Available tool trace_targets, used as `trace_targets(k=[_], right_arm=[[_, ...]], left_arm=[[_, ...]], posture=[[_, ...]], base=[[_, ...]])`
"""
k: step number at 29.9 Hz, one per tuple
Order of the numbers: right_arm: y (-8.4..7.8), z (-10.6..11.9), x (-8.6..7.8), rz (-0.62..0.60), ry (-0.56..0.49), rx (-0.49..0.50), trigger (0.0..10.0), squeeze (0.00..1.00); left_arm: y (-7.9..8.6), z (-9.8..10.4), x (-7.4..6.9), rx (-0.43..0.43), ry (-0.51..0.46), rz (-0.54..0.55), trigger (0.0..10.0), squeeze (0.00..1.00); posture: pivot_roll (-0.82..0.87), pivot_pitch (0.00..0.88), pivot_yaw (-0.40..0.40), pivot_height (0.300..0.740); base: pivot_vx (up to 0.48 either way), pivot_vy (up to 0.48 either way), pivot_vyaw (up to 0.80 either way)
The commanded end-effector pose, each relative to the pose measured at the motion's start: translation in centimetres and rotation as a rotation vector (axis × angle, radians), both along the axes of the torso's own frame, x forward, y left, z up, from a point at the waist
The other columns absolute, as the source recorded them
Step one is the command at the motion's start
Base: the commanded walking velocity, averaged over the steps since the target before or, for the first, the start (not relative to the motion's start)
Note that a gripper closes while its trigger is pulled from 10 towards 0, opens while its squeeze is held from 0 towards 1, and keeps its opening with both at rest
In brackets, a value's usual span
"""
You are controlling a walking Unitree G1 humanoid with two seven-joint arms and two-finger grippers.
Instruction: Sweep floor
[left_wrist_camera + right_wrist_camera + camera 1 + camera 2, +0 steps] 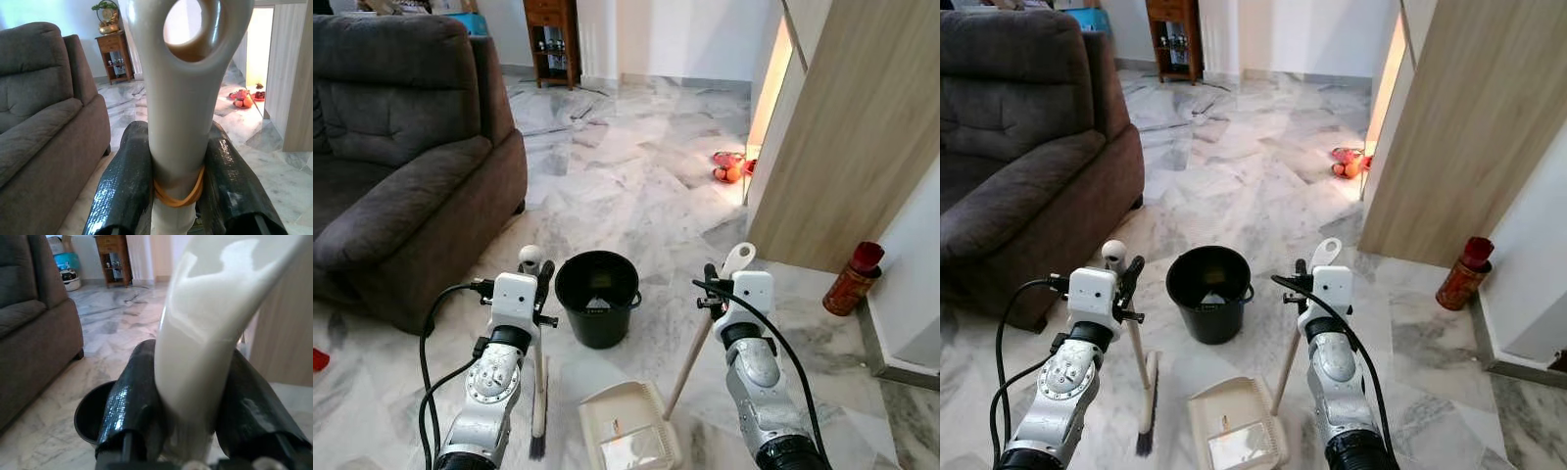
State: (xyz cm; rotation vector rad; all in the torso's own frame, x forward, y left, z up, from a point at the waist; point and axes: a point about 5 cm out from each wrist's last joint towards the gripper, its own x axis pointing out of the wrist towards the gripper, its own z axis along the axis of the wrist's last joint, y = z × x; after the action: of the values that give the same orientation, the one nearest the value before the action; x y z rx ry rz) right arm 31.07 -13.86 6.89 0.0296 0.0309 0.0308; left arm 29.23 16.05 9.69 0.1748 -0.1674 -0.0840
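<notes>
My left gripper (pixel 538 282) is shut on the beige handle of a broom (pixel 539 392). The broom stands nearly upright with its dark bristles (pixel 537 446) on the marble floor. In the left wrist view both black fingers (pixel 124 181) clamp the handle just below its hanging hole, over an orange rubber band. My right gripper (pixel 717 284) is shut on the long handle of a beige dustpan (pixel 628 433), whose pan rests on the floor between the arms. In the right wrist view the fingers (pixel 129 401) squeeze the white handle end. A black bucket (pixel 597 294) stands just ahead, between the grippers.
A dark grey sofa (pixel 401 147) fills the left. A wooden panel wall (pixel 842 127) runs along the right, with a red bottle (pixel 852 279) at its foot. Oranges on a red dish (pixel 727 166) lie by the lit doorway. A wooden side table (pixel 551 39) stands far back.
</notes>
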Motion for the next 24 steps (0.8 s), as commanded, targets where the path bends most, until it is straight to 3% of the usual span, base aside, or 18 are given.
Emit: trace_targets(k=[1,5,24], right_arm=[[0.45,1.75,0.76,0.012,-0.068,0.014,10.0,0.0],[0.52,1.61,0.65,0.018,-0.062,0.012,10.0,0.0],[0.64,1.49,0.63,0.027,-0.053,0.015,10.0,0.0]], left_arm=[[-0.07,0.67,0.04,0.028,-0.038,-0.003,10.0,0.0],[-0.03,0.65,0.01,0.035,-0.038,0.002,10.0,0.0],[-0.01,0.57,0.04,0.035,-0.033,0.002,10.0,0.0]], posture=[[0.1,0.0,0.027,0.74],[0.1,0.0,0.026,0.74],[0.1,0.0,0.027,0.74]], base=[[0.0,0.0,0.0],[0.063,0.0,0.0],[0.312,0.0,0.0]])
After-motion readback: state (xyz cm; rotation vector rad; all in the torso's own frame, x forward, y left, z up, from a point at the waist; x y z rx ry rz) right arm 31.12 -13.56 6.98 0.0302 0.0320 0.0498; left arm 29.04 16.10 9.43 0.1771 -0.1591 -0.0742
